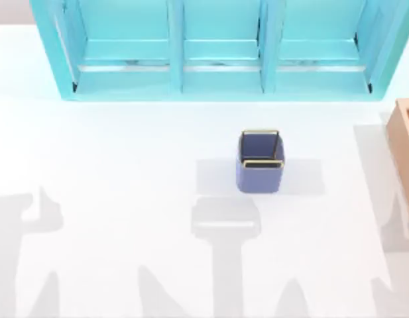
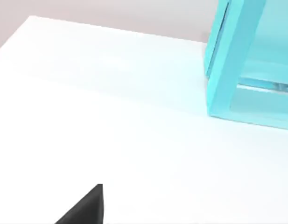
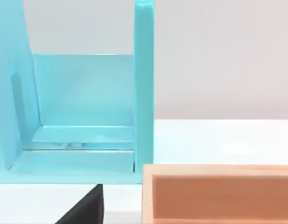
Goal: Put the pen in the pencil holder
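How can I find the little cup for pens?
Look for the big turquoise shelf along the table's far edge. In front of its middle part, a bit to the right, stands the pencil holder, alone. It is small, square and periwinkle blue with a thin gold rim, unlike the tan box at the right edge.

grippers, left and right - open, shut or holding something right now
Left gripper: cannot be told, at the table's left edge.
Right gripper: cannot be told, by the wooden box.
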